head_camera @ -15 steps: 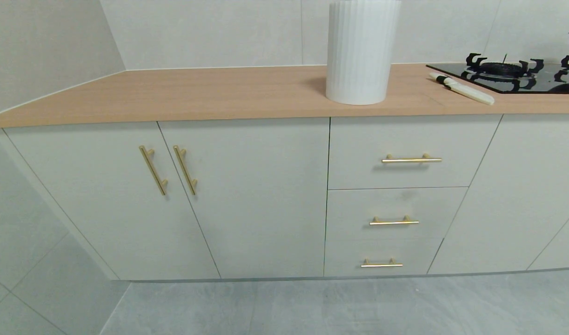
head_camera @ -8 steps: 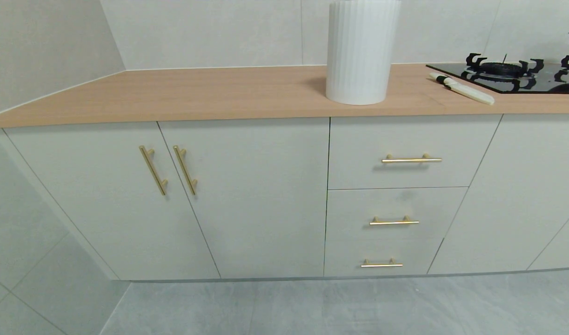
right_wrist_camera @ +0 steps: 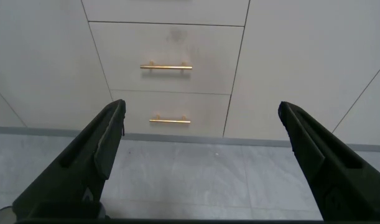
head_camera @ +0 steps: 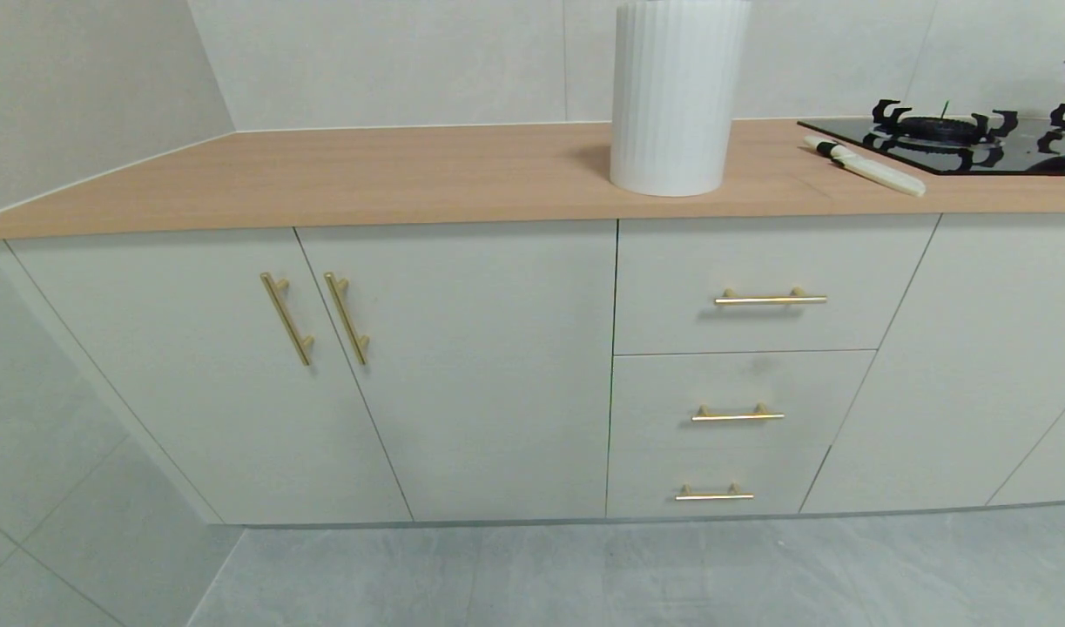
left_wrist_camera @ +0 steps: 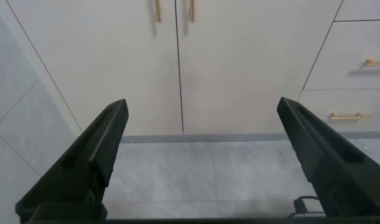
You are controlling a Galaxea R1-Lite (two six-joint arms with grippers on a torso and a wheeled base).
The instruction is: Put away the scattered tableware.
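A white-bladed knife (head_camera: 863,165) with a black-and-white handle lies on the wooden counter (head_camera: 367,178), beside the black gas hob (head_camera: 959,144). A tall white ribbed container (head_camera: 676,96) stands on the counter to the knife's left. My left gripper (left_wrist_camera: 202,118) hangs open low over the grey floor, facing the double cabinet doors (left_wrist_camera: 177,62). My right gripper (right_wrist_camera: 202,118) is also open with nothing between its fingers, low before the lower drawers (right_wrist_camera: 168,56).
Under the counter are two doors with gold bar handles (head_camera: 319,318) and a stack of three drawers (head_camera: 741,366) with gold handles. A tiled wall closes off the left corner. Grey floor tiles (head_camera: 584,575) lie in front of the cabinets.
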